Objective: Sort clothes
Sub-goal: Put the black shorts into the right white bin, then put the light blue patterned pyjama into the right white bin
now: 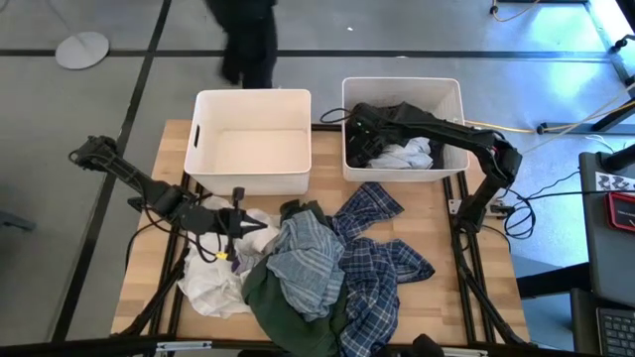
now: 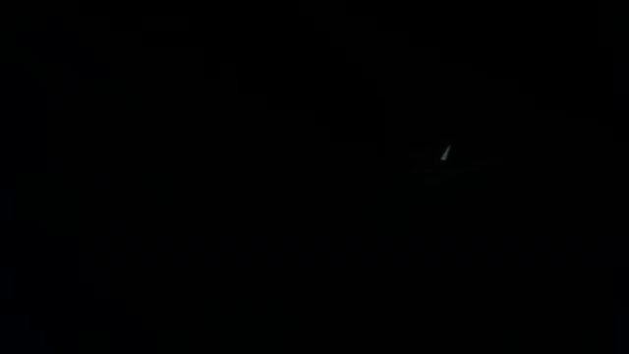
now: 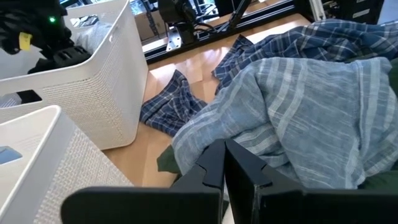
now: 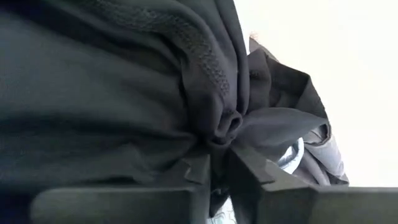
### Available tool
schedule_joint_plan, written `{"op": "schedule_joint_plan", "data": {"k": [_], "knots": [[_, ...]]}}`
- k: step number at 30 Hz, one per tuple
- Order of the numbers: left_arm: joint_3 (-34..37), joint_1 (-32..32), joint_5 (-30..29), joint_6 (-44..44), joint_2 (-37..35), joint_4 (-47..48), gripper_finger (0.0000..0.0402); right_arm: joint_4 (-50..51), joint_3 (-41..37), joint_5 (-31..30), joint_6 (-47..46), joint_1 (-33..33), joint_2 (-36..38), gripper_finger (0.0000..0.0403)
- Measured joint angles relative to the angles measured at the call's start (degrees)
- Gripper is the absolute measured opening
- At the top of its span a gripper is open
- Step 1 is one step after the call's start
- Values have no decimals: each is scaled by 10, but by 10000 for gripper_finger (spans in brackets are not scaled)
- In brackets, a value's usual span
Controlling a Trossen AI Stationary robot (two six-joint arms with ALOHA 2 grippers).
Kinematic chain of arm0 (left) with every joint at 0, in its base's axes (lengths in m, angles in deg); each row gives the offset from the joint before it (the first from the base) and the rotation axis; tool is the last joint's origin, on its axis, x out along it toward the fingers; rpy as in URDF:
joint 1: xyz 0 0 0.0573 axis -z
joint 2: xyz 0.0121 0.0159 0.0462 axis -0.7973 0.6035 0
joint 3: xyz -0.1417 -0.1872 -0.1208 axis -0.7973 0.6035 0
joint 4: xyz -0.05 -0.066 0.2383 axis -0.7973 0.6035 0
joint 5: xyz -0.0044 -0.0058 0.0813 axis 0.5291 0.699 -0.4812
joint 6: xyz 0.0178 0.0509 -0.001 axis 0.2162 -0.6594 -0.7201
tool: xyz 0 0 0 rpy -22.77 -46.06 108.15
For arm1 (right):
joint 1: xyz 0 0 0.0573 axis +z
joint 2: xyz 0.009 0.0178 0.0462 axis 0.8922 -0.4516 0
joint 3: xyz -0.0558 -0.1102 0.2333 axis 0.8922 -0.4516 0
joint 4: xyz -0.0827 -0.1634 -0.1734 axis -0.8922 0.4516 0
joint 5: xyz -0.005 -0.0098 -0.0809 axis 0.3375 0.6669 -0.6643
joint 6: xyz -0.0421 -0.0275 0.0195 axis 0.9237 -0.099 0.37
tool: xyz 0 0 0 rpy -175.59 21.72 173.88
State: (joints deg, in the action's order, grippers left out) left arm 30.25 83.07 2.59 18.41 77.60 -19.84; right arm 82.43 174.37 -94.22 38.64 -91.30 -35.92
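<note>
Pinched in right claw (image 4: 219, 163): dark garment (image 4: 124, 81), over right bin (image 1: 451, 94). Grip possibly loosening; may snag, dragging back out. Left claw (image 3: 224, 163) closed, empty, beside striped shirt (image 3: 298, 118).

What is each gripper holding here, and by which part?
Right gripper: a bunched fold of the dark grey garment, over the right bin. Left gripper: shut, nothing visibly held.

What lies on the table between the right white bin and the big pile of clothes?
In the high view, a plaid shirt sleeve lies there on the wooden table, reaching from the pile toward the right bin.
</note>
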Motion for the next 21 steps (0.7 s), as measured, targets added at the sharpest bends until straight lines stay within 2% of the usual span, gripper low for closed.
{"op": "schedule_joint_plan", "data": {"k": [6,8,12,17,21], "knots": [[0,0,0,3,0,0,1,11,0,-53,-40,0,0,127],[0,0,0,4,0,0,1,14,0,-48,-32,0,0,139],[0,0,0,1,0,0,1,45,9,-5,11,0,0,149],[0,0,0,0,0,0,1,132,69,6,-24,8,5,148],[0,0,0,1,0,0,1,155,126,5,-34,34,27,147]]}}
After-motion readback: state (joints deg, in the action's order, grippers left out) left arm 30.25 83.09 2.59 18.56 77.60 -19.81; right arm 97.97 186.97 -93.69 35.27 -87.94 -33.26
